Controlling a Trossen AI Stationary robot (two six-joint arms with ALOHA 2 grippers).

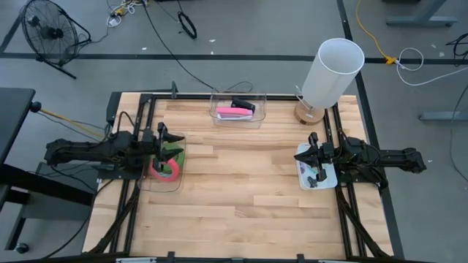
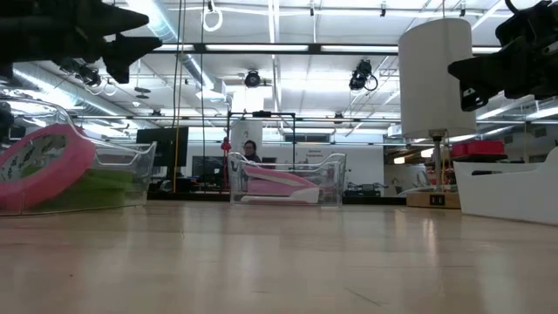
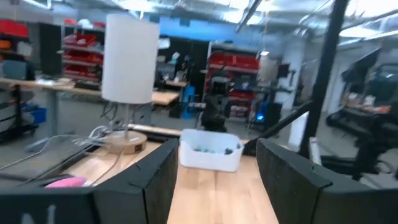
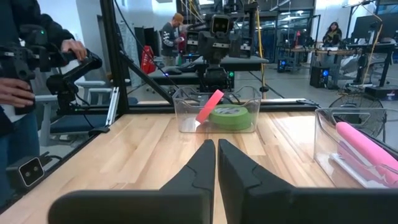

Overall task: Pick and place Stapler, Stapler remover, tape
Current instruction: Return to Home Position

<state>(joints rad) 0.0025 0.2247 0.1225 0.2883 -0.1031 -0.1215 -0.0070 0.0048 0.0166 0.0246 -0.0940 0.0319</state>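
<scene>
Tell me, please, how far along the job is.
Nearly finished. A pink tape roll and green tape sit in the left clear plastic bin, a pink stapler in the far clear bin, small items in the white bin. The open left gripper and shut right gripper hold nothing. Only parking the arms seems left.

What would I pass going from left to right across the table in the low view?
Clear plastic bin holding the pink tape roll and green tape roll → second clear bin with the pink stapler → tall white cylinder lamp → white bin.
</scene>
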